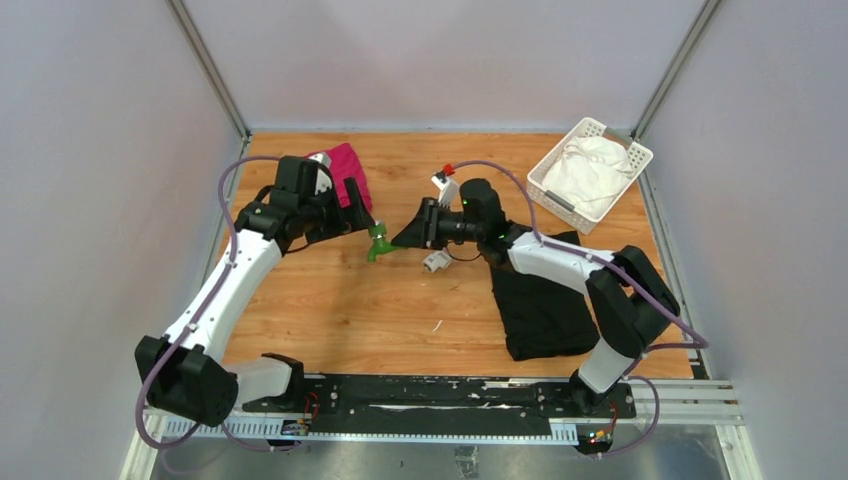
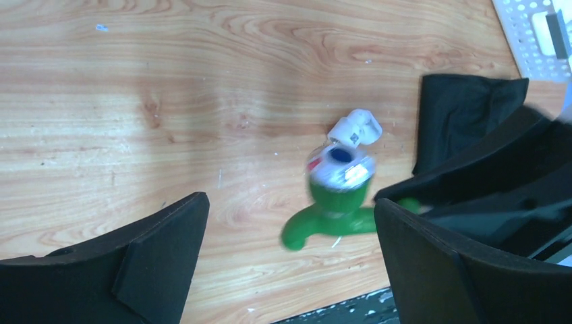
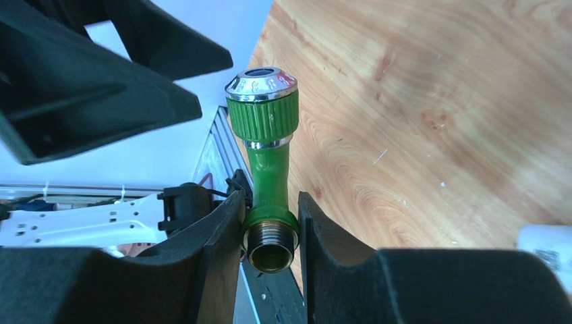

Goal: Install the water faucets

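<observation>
The right claw (image 3: 271,202) was clenched on the threaded inlet of the small green plastic tap with a round knob (image 3: 264,162). The tap's long axis ran straight out ahead of the fingertips (image 3: 226,223), spout farthest out, threaded mouth facing the wrist. The left claw (image 2: 291,206) stood spread wide, grasping nothing, its fingers (image 2: 155,263) flanking the knob without contact. The small white plastic pipe fitting (image 2: 355,128) lay beside the right claw.
</observation>
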`<control>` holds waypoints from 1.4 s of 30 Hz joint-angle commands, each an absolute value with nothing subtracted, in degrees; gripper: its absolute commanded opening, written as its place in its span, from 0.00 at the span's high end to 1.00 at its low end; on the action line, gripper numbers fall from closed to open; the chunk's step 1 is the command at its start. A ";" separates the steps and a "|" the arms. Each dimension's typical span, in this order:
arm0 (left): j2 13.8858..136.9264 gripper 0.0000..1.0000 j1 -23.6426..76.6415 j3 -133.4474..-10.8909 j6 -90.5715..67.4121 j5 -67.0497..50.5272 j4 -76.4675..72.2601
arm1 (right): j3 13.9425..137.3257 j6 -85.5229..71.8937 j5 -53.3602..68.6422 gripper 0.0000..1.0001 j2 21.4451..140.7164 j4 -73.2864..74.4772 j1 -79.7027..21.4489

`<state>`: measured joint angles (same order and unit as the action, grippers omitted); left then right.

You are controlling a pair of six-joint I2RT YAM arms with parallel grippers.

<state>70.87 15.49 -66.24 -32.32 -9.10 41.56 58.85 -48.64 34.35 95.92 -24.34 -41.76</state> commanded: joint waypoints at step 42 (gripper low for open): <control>56.89 0.34 8.89 -31.34 -70.56 -54.80 -31.98 | 55.82 -81.01 54.57 1.00 99.63 -67.14 -35.47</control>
<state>56.01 8.29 -32.08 -67.99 -52.97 -27.24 53.65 -80.27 52.95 98.45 -63.57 -34.00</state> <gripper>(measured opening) 0.695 0.368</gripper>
